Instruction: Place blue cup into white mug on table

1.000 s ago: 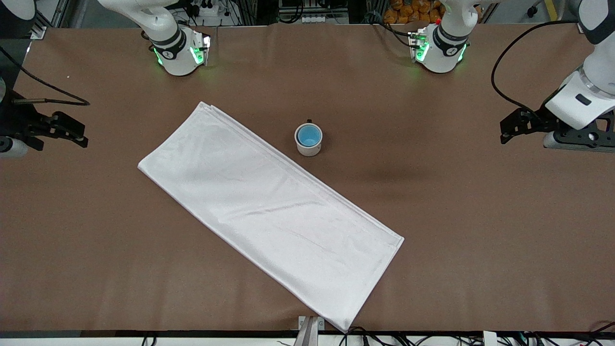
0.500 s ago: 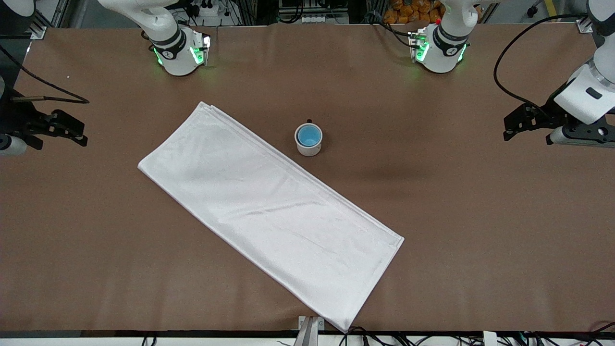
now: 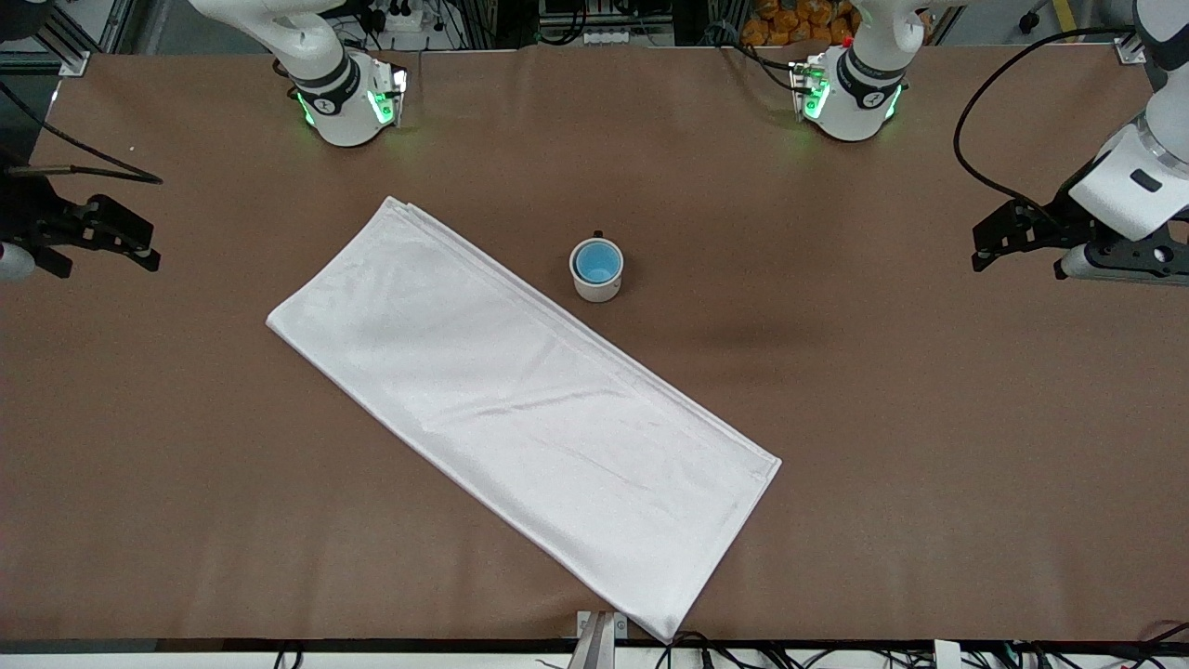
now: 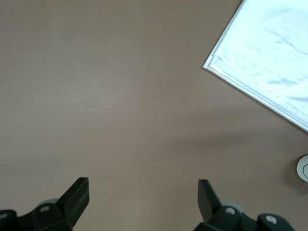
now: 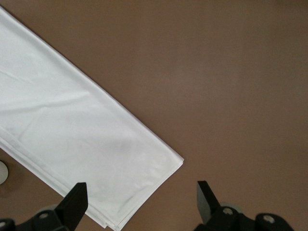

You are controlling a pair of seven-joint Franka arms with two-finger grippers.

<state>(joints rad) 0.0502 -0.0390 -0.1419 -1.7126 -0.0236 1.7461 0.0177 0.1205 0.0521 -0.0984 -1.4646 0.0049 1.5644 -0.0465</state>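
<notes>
The blue cup point(image 3: 596, 263) sits upright inside the white mug point(image 3: 595, 288), which stands on the brown table point(image 3: 882, 418) beside the white cloth's long edge. The mug's black handle points toward the arm bases. My left gripper point(image 3: 977, 249) hovers open and empty over the left arm's end of the table, well away from the mug. Its wrist view shows its open gripper point(image 4: 143, 199) over bare table, with a sliver of the mug point(image 4: 303, 168) at the edge. My right gripper point(image 3: 151, 248) hovers open and empty over the right arm's end; its wrist view shows the gripper point(image 5: 142, 199) open over a cloth corner.
A long white folded cloth point(image 3: 520, 409) lies diagonally across the middle of the table, reaching the edge nearest the front camera. It shows in the left wrist view point(image 4: 269, 57) and the right wrist view point(image 5: 72, 134). The arm bases point(image 3: 348, 98) stand along the table's top edge.
The left gripper has hardly moved. The right gripper has shifted slightly outward toward its end. Cup and mug have not moved.
</notes>
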